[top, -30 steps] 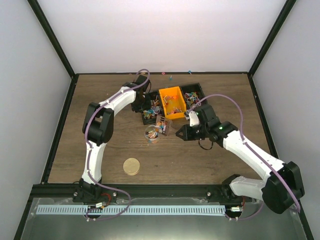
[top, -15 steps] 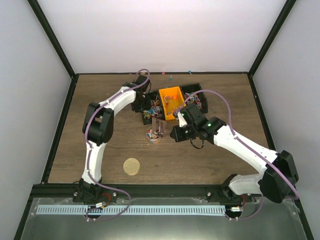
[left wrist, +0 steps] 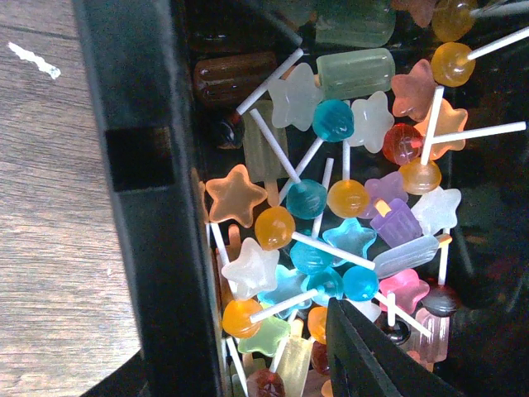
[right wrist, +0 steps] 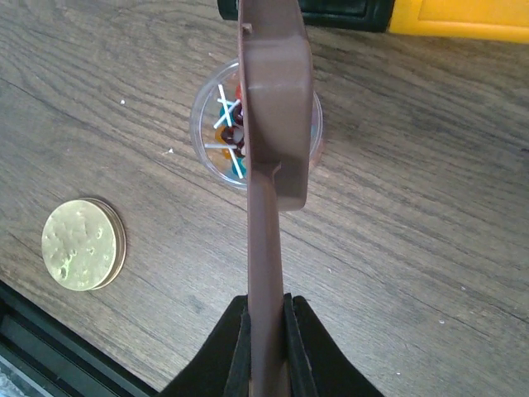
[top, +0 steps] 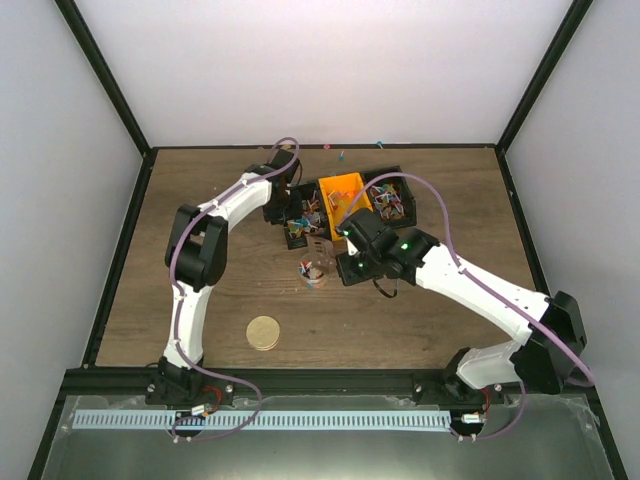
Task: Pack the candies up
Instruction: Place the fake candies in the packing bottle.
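brown, maybe plastic scoop (right wrist: 277,107) pinched in right fingers (right wrist: 244,327) over round cup (right wrist: 198,124) of candies (right wrist: 225,132); left fingers (left wrist: 364,360) unclear

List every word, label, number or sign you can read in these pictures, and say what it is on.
None can be read.
The gold lid shows only a dimpled surface; the brown scoop, clear cup, orange bin and candies carry no print.

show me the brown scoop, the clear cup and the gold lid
brown scoop (right wrist: 277,107): right wrist view, on its wide head
clear cup (right wrist: 201,153): right wrist view, on its left rim
gold lid (right wrist: 83,245): right wrist view, middle of its top face
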`<action>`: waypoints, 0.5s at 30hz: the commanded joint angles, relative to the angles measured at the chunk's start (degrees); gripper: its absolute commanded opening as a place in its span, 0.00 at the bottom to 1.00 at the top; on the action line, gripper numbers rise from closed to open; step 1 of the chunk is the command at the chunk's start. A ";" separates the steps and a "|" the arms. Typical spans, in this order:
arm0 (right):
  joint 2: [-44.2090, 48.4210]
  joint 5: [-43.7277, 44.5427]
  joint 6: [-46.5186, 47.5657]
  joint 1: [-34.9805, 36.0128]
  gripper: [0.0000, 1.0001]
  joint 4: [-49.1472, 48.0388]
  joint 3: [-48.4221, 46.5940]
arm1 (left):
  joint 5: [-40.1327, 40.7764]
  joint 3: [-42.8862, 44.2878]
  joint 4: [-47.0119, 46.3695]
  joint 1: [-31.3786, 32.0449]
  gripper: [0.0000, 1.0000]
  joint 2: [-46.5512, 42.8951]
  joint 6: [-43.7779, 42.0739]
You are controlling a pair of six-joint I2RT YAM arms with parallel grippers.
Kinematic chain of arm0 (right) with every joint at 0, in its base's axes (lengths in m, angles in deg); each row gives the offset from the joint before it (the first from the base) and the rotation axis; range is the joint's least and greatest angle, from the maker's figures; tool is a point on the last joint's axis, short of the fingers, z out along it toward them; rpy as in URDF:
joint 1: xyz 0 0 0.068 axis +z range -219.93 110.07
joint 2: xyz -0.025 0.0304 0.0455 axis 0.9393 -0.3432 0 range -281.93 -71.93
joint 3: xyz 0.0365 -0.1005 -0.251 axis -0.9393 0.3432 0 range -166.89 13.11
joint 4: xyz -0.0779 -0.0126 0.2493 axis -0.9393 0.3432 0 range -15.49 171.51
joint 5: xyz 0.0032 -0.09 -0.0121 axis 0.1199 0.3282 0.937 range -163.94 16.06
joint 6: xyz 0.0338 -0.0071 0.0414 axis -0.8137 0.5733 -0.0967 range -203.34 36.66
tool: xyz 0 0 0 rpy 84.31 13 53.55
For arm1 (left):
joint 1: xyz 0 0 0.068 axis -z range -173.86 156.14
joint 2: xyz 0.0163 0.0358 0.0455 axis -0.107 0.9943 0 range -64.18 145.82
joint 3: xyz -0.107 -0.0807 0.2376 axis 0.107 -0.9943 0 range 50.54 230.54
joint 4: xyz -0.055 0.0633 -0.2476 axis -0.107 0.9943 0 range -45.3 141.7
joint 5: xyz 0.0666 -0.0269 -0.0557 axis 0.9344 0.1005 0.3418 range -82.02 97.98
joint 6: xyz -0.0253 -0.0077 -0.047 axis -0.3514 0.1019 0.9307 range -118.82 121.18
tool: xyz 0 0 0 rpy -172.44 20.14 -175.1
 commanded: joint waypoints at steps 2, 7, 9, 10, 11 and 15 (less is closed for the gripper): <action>0.44 4.39 -0.35 1.30 0.01 3.89 -4.69 | -1.51 1.94 -0.70 -0.04 0.41 0.71 0.01; 2.43 4.55 -1.85 1.31 0.01 4.50 -4.94 | -1.92 2.03 -0.67 -0.11 0.41 0.05 0.16; 3.52 4.76 -3.14 1.30 0.01 3.93 -5.56 | -2.06 2.24 -0.51 -0.02 0.41 -0.49 0.05; 3.88 4.58 -3.81 1.18 0.01 3.34 -6.01 | -2.17 2.38 -0.47 -0.01 0.41 -0.85 0.03; 4.19 4.33 -4.70 0.94 0.01 2.91 -6.64 | -2.27 2.61 -0.33 -0.01 0.41 -1.22 -0.07; 4.54 3.14 -8.47 -1.46 0.01 0.13 -8.63 | -1.09 3.83 0.41 -0.03 0.41 -2.92 -0.98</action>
